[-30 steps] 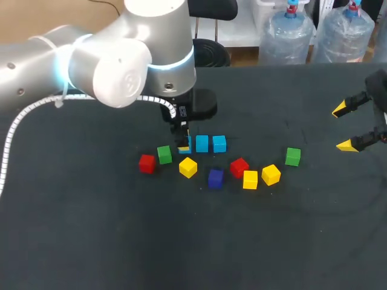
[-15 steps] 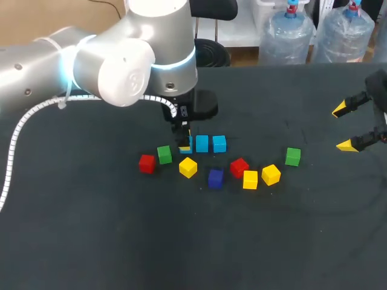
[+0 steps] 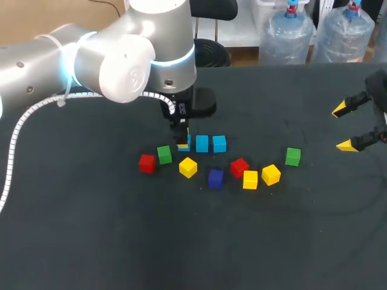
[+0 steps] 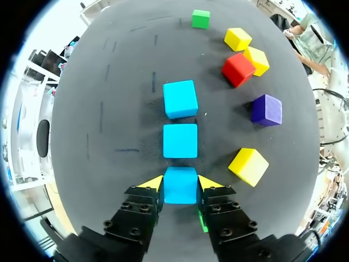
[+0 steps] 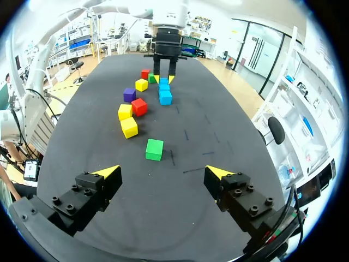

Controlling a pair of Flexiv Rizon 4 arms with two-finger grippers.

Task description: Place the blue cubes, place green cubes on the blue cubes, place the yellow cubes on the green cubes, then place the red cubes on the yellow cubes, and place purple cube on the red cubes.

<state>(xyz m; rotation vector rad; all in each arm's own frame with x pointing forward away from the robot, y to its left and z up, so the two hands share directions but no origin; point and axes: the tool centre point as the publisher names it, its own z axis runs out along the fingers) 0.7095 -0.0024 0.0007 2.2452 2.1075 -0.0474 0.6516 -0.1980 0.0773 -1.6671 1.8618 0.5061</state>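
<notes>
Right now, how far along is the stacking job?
Done: two blue cubes lie in a row. In hand: the left gripper grips the third blue cube at the row's end. Left: the green cubes, yellow cubes, red cubes and purple cube lie loose, none stacked. The right gripper is open, empty.

This is looking like a robotics lab: my left arm (image 3: 115, 57) and right arm (image 3: 378, 87) are hanging over a dark surface (image 3: 84, 241) carrying coloured cubes (image 3: 188, 167).

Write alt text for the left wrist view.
The left gripper is shut on the nearest blue cube, with two more blue cubes in line ahead. Beside them lie three yellow cubes, a red cube and a purple cube; a green cube sits farthest.
</notes>
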